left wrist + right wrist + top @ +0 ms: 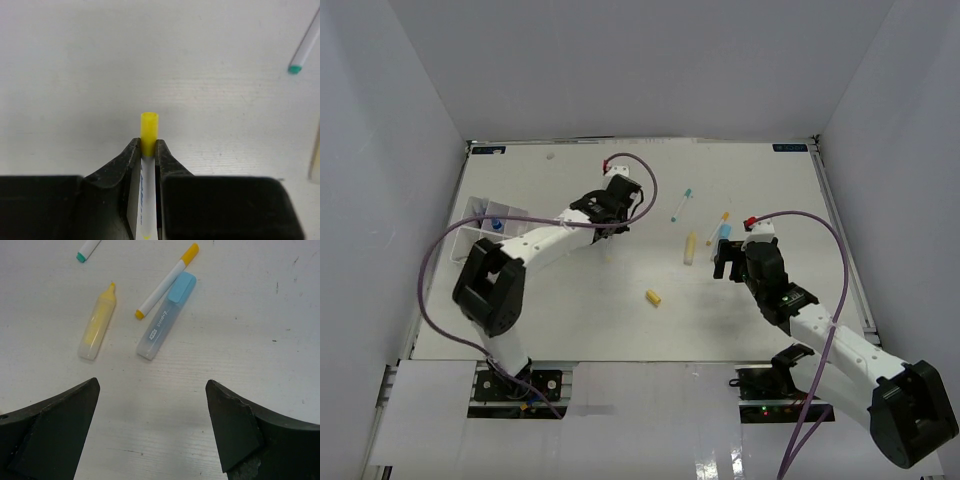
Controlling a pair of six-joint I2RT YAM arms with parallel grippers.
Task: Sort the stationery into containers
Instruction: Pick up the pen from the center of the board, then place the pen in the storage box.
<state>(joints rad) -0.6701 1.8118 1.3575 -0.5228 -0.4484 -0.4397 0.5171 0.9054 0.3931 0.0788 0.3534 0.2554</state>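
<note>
The left gripper (148,146) has its fingers (131,160) pressed tight on a thin white pen (142,195). The pen runs lengthwise between them, its long axis in line with the fingers. Its yellow cap (149,131) sticks out past the tips and points away from the wrist, over the white table (100,60). From above, this gripper sits near the table's middle, well apart from the white compartment tray (472,215) at the left edge. A teal-tipped pen (305,47) lies slanted off to the right.

The right gripper (152,385) has its fingers (60,430) spread wide, with nothing between them. Ahead of it lie a yellow highlighter (98,322), narrow end away, and a blue-capped highlighter (166,316), cap away. Both slant up to the right. A yellow-ended pen (166,281) lies just beside the blue-capped one on the same slant. A yellow highlighter cap (653,297) lies alone between the arms.
</note>
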